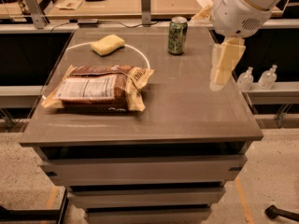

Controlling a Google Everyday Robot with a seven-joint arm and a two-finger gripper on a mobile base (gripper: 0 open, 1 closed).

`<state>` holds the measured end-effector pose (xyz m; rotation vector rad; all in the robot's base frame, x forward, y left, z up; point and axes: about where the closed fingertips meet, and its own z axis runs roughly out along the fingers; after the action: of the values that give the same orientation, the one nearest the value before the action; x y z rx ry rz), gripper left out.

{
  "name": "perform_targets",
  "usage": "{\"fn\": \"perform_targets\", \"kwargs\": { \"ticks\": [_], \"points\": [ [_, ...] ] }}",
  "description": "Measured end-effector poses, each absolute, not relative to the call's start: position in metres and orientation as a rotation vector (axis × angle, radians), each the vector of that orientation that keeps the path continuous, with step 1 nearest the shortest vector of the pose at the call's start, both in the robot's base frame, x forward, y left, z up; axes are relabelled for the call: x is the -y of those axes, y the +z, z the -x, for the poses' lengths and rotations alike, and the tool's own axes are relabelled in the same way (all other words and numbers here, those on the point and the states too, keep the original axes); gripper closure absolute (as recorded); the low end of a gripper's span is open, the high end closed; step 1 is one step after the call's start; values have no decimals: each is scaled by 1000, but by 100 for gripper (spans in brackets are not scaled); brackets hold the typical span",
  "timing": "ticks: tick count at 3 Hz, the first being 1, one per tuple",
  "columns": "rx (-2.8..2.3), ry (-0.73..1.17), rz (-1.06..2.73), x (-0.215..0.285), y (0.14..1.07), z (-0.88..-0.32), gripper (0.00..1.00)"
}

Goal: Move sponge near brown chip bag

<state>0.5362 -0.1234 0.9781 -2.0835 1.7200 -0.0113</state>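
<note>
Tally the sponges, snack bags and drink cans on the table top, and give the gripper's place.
sponge: 1
brown chip bag: 1
green can: 1
Total: 3
The gripper hangs over the right side of the table, apart from all three.

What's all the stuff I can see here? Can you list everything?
sponge: 1, pale yellow, far left part of the table
brown chip bag: 1, brown with a white label, lying flat on the table's left side
can: 1, green, upright near the table's far edge
ring line: 1, white, curving around the sponge
table: 1, grey-brown, centre
bottles: 2, clear, on a low shelf to the right
wooden desk: 1, tan, behind the table
robot arm: 1, white, top right
gripper: 1, cream, hanging above the table's right side, holding nothing
</note>
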Motion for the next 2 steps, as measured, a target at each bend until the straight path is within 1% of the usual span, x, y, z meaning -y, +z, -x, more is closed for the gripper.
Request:
{"fn": "perform_targets", "kwargs": {
  "ticks": [2],
  "points": [
    [-1503,65,1953,99,993,-579,0]
  ]
}}
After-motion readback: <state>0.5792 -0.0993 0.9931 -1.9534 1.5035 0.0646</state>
